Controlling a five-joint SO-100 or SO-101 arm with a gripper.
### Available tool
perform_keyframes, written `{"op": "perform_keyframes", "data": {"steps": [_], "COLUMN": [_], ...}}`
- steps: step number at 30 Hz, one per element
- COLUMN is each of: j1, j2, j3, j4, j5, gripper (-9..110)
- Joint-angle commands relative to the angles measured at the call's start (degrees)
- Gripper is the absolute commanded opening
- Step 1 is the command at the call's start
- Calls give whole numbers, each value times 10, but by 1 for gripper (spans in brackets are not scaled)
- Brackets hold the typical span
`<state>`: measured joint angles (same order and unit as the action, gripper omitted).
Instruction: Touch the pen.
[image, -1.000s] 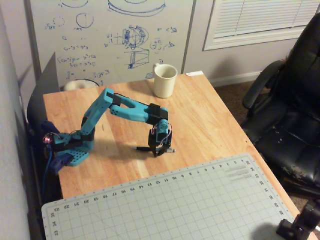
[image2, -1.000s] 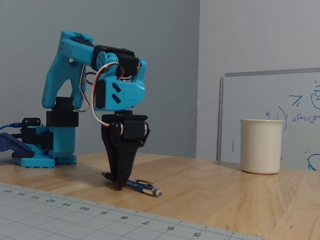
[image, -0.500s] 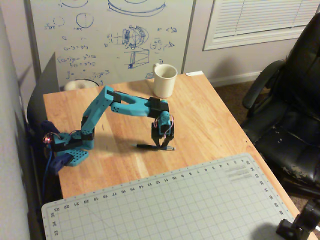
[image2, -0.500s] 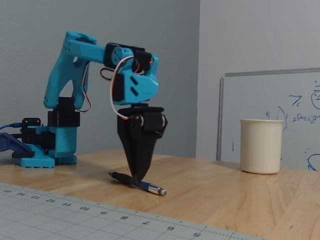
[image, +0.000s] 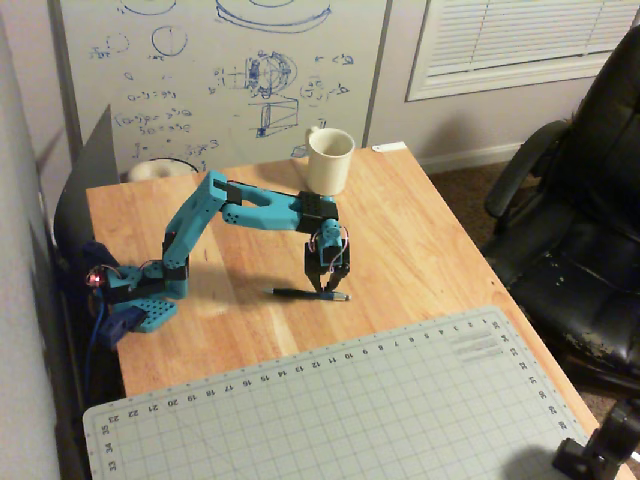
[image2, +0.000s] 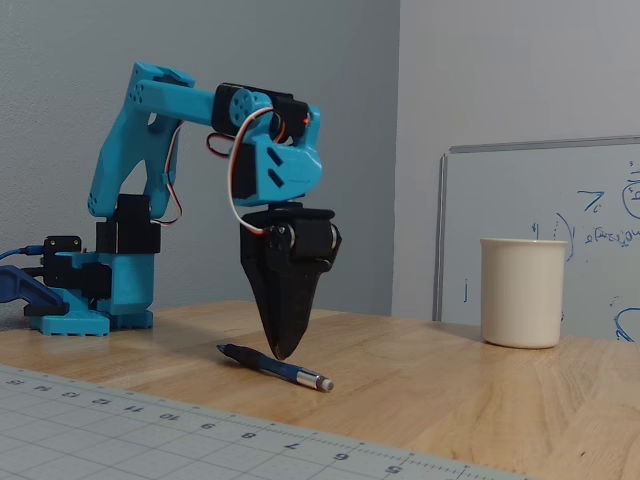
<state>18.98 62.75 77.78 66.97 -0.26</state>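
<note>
The pen (image2: 300, 376), thin and dark with a bluish barrel and silvery tip, lies flat on the wooden table (image2: 450, 390). The overhead view shows the pen (image: 293, 293) near the middle of the table (image: 420, 250). My gripper (image2: 283, 353) points straight down with its black jaws shut to a point and nothing between them. Its tip hangs just over the pen's middle; in the overhead view the gripper (image: 326, 291) overlaps the pen's right half. Whether the tip touches the pen is unclear.
A cream mug (image: 330, 160) stands at the table's far edge, seen at right as the mug (image2: 522, 292) in the fixed view. A gridded cutting mat (image: 350, 410) covers the near side. A whiteboard (image: 220, 70) leans behind, and a black office chair (image: 580, 220) stands to the right.
The gripper swung from the pen's left end toward its middle, then its tip rose a little. The pen shifted slightly to the right early on and has lain still since.
</note>
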Motion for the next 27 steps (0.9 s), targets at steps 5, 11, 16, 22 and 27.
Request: {"op": "perform_keyframes", "data": {"steps": [5,11,16,22,27], "j1": [-11,-12,-10,-11,-14], "j2": [31,28,21,19,18], "j3": [-49,-50,-50,-47,-40], "j4": [-4,-4,-4,-4,-1], "j5": [4,4,4,4,4], "gripper": [1,1,1,1,1]}}
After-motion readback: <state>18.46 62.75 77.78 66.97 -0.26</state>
